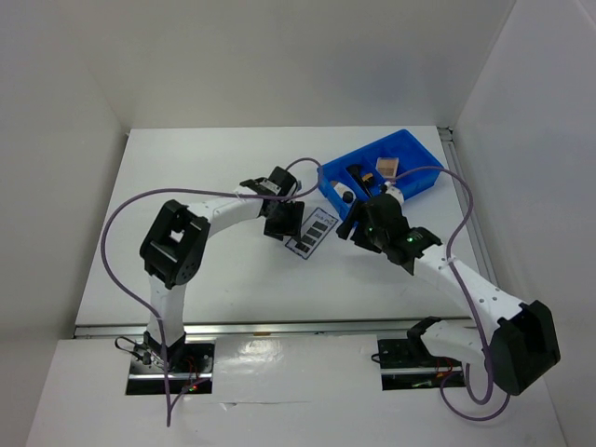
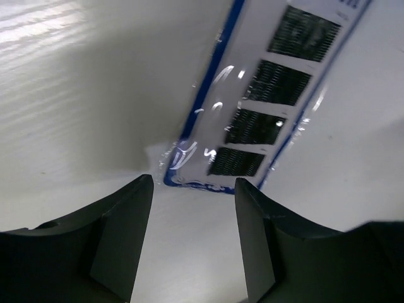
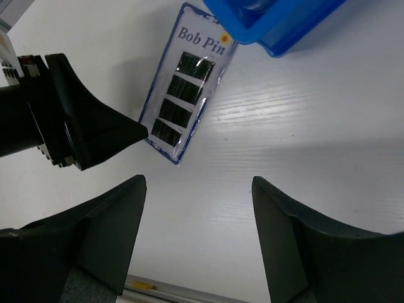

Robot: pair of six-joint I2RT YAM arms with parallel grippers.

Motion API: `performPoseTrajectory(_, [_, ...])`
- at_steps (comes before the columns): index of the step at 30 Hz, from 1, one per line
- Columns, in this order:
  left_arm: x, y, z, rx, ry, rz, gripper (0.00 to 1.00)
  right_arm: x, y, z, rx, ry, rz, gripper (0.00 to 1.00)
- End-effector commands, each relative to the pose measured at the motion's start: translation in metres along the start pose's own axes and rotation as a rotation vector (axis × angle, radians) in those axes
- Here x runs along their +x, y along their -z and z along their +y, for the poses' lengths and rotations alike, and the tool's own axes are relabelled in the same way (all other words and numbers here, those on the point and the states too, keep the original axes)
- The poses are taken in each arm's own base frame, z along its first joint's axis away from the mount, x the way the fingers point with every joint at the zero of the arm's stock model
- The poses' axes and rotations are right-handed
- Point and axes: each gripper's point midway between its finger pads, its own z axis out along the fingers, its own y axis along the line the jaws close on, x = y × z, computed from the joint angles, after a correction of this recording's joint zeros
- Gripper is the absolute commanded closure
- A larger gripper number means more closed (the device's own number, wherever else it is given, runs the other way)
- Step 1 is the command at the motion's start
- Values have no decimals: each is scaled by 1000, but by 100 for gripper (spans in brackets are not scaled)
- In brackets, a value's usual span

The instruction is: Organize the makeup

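A flat card printed "Bob Pin" [image 1: 314, 233], with four dark strips, a blue border and clear wrap, lies on the white table just left of the blue bin [image 1: 421, 158]. It also shows in the left wrist view [image 2: 271, 101] and the right wrist view [image 3: 183, 107]. My left gripper [image 1: 286, 229] is open and empty, its fingertips [image 2: 126, 227] just short of the card's near end. My right gripper [image 1: 348, 226] is open and empty, above bare table to the right of the card. In the bin lie a tan compact [image 1: 386, 167], a black brush [image 1: 358, 174] and a white tube [image 1: 346, 196].
The bin's near corner [image 3: 278, 22] shows at the top of the right wrist view. The left gripper's black finger [image 3: 95, 129] reaches in from the left there, next to the card. White walls close the table at back and sides.
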Motion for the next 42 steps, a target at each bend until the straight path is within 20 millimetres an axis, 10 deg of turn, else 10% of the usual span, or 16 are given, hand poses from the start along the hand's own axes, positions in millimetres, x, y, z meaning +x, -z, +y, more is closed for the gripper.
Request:
performPoseTrajectory(1, [-11,0,20,-148,-34,-45,33,2,6,-17,38,-13,-5,25])
performPoseTrajectory(12, [7,-25,17,-150,-61,33,37,-3,8,-23,50,-8,-14,25])
performPoseTrajectory(36, [21,-40,30,-205,-55,75,100,-6,7,-24,57,10,-20,25])
performPoseTrajectory(42, [15,-23,34,-248,-60,44,100,-3,5,-18,28,18,-2,25])
